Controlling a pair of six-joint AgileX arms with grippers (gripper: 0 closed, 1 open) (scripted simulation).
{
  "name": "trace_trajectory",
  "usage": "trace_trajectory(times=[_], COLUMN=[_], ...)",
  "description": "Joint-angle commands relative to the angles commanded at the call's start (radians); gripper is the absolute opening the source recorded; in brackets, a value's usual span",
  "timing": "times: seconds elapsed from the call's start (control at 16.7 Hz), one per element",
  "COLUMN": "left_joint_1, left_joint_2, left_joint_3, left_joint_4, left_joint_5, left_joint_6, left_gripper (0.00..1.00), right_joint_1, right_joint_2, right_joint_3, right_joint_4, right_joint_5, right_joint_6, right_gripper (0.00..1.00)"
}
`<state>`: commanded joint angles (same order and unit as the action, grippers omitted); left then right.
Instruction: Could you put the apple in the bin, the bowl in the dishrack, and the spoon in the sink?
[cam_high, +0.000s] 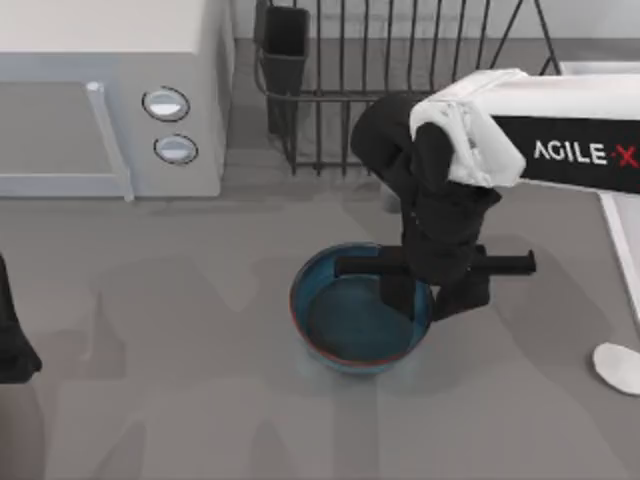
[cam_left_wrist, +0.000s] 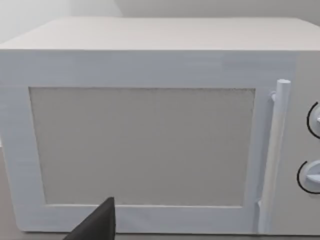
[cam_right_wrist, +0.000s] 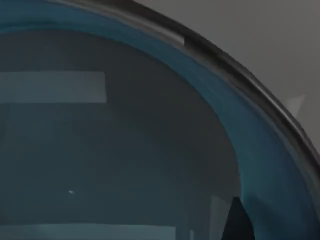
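Observation:
The blue bowl (cam_high: 345, 325) with its reddish-brown rim stands on the grey table in the middle of the top view. My right gripper (cam_high: 432, 298) hangs over its right rim, open. One finger is inside the bowl and the other outside, so the rim runs between them. The right wrist view looks close into the bowl (cam_right_wrist: 125, 150), with a dark fingertip (cam_right_wrist: 239, 222) at its edge. The pale spoon (cam_high: 618, 368) lies on the table at the far right, in front of the sink rim (cam_high: 618, 240). The black dishrack (cam_high: 420, 70) stands at the back. The apple and bin are out of view.
A white microwave (cam_high: 110, 100) with two knobs fills the back left, seen close in the left wrist view as the microwave (cam_left_wrist: 150, 145). My left arm (cam_high: 12, 345) is parked at the left edge. The dishrack's dark cutlery cup (cam_high: 287, 45) stands at its left corner.

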<state>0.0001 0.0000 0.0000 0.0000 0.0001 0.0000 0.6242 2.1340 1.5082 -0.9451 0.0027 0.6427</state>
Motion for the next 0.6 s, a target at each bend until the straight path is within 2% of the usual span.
trace_trajectory(times=[0.06,0.12,0.6], left_joint_1=[0.000,0.000,0.000], left_joint_2=[0.000,0.000,0.000], left_joint_3=[0.000,0.000,0.000], left_joint_4=[0.000,0.000,0.000], left_joint_5=[0.000,0.000,0.000], left_joint_6=[0.000,0.000,0.000], left_gripper=[1.00,1.00,1.00], right_joint_1=[0.000,0.000,-0.002], right_joint_2=[0.000,0.000,-0.002], right_joint_3=[0.000,0.000,0.001], right_joint_4=[0.000,0.000,-0.001], right_joint_5=[0.000,0.000,0.000], right_joint_6=[0.000,0.000,0.000], right_gripper=[0.02,0.00,0.00])
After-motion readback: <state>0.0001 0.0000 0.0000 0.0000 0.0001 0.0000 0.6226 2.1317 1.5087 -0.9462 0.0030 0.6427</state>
